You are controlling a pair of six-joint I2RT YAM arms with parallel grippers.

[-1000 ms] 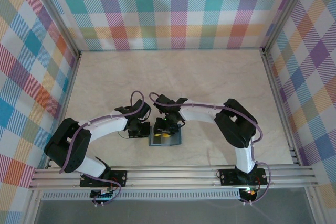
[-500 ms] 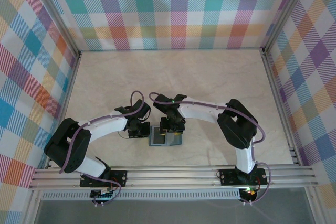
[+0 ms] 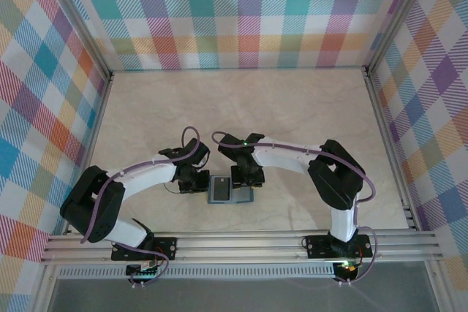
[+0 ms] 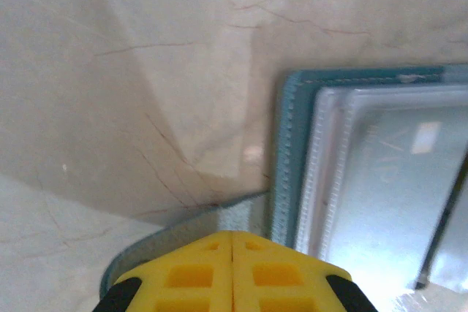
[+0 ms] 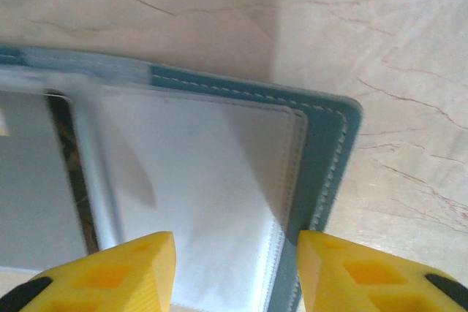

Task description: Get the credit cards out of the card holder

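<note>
Card holder (image 3: 230,191) lay open and flat on the table (image 3: 292,107), near the arm bases, btwn the two grippers. Just past it, L gripper (image 4: 232,272) had jaws shut tight, tips over the holder's tab (image 4: 219,218); pinched or only pressed, couldn't tell. R gripper (image 5: 235,268) stood part-open over the white pocket (image 5: 205,173), holding nothing. Cards couldn't be made out. Judged: holder light, soft, prob. slides; cards thin, stiff, slick. Pin the holder, take a card's exposed edge.
</note>
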